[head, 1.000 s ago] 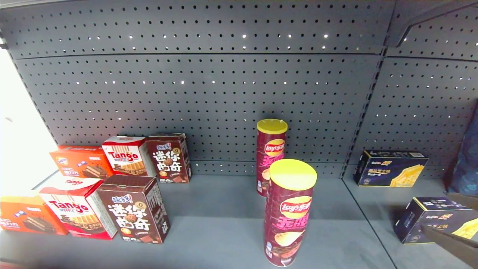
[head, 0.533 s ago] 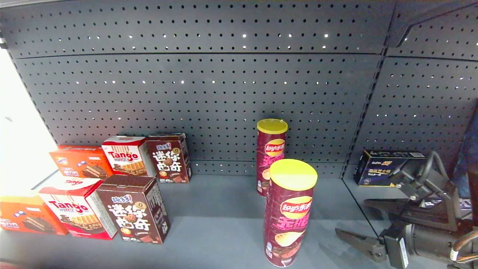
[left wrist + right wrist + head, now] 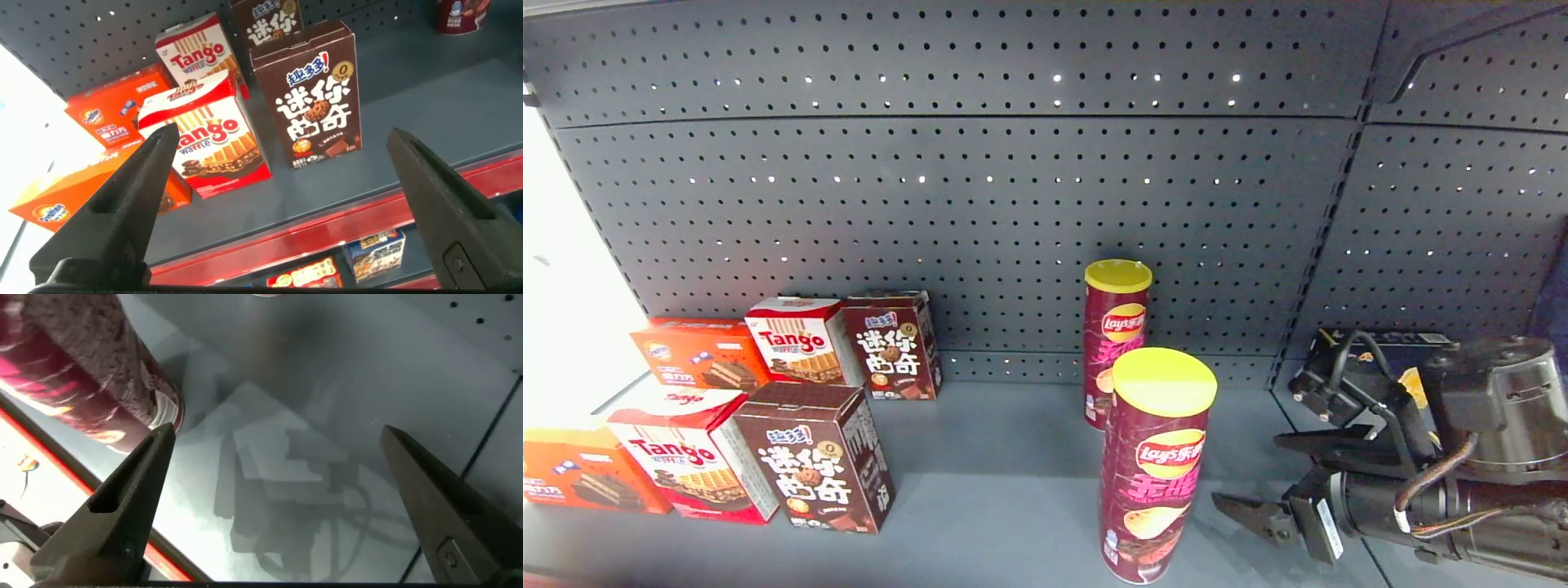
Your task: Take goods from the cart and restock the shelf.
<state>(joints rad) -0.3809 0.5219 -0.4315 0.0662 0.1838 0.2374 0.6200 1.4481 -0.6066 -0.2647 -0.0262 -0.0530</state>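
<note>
Two tall chip cans stand on the shelf (image 3: 996, 457). Both stand straight up, with their yellow lids on top and their long sides running up and down. The near can (image 3: 1156, 465) is close to the front edge. The far can (image 3: 1116, 335) is right behind it, by the wall with holes (image 3: 1013, 204). Their front pictures face us.

On the left of the shelf we see six boxes in two rows, all standing up and all shut. In the near row are an orange box (image 3: 580, 474), a red and white wafer box (image 3: 690, 453) and a brown cookie box (image 3: 817, 457). Behind them are another orange box (image 3: 698, 355), another wafer box (image 3: 800, 339) and another brown box (image 3: 894, 343). The boxes in each row sit side by side. Far to the right, a dark blue box (image 3: 1401, 339) sits at the back, partly hidden by the right arm.

The right end effector (image 3: 1245, 470) is low over the shelf, just to the right of the near can. Its two fingers are wide apart and hold nothing. One finger tip is just beside the can, with a small gap between them.

The left end effector (image 3: 282, 135) hangs in front of the near row of boxes. Its fingers are wide apart too, and it holds nothing and touches nothing.
</note>
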